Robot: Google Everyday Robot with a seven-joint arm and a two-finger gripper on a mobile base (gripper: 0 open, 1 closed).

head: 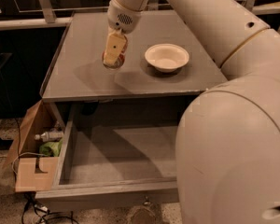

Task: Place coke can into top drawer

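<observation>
The coke can (123,49) is small and red with silver ends. It sits between the fingers of my gripper (114,50) over the left middle of the grey cabinet top (79,80), left of the white bowl. The gripper is shut on the can, and its pale finger (113,45) covers most of the can's front. The can looks slightly raised, with its shadow on the top to the left. The top drawer (107,190) is pulled open below the cabinet top, and its grey floor is bare where visible. My arm hides the drawer's right part.
A white bowl (166,57) stands on the cabinet top right of the can. A brown cardboard box (30,174) on the floor left of the drawer holds a bottle (46,136) and a green item (50,148). My large white arm (233,143) fills the right side.
</observation>
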